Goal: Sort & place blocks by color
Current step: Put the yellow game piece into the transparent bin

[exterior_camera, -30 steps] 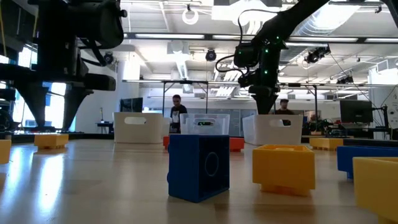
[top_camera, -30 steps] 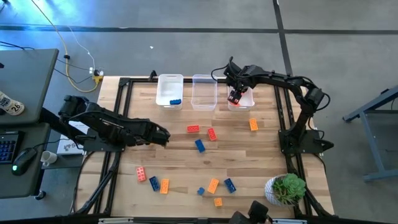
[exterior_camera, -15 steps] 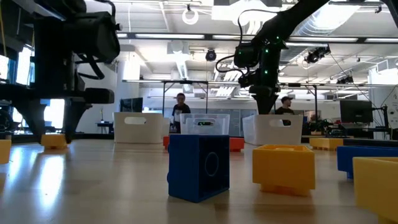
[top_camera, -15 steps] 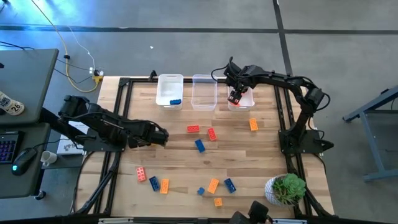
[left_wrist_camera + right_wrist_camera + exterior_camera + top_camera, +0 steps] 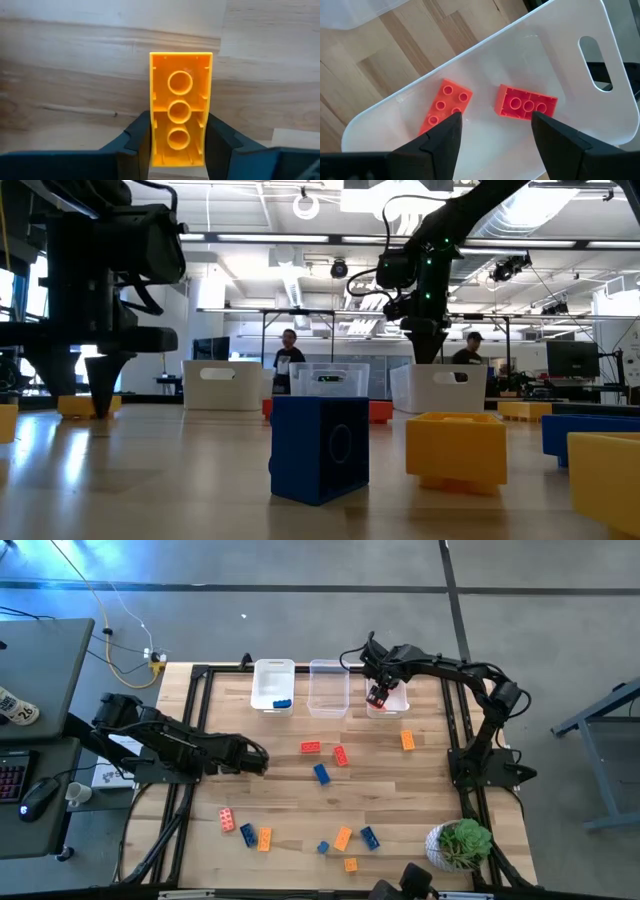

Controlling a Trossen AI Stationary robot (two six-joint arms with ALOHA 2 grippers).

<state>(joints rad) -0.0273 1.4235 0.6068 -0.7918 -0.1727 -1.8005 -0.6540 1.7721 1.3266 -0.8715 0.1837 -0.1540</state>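
An orange-yellow block (image 5: 180, 107) lies on the wood near the table's left edge, hollow underside up. My left gripper (image 5: 259, 757) stands over it, pointing down and shut on it; in the low view the gripper (image 5: 100, 390) reaches the table top. My right gripper (image 5: 495, 145) hangs open above the right clear bin (image 5: 395, 705), over two red blocks (image 5: 445, 105) (image 5: 526, 104) on its floor. A blue block (image 5: 282, 703) lies in the left bin (image 5: 273, 680). Several red, blue and orange blocks (image 5: 321, 773) lie loose on the table. My left gripper pinches the orange-yellow block between its two fingers by its two long sides (image 5: 155, 145), near one end. The fingers come from above, pointing down, and lie across the block. It rests flat on the table with its hollow side up.
The middle clear bin (image 5: 328, 688) stands between the other two at the far edge. A potted plant (image 5: 460, 843) sits at the near right corner. Loose blocks cluster at the table's middle (image 5: 341, 755) and along the near edge (image 5: 343, 838). People move in the room behind.
My left gripper has come down to the table top at the orange-yellow block. My right gripper has kept still over the right bin.
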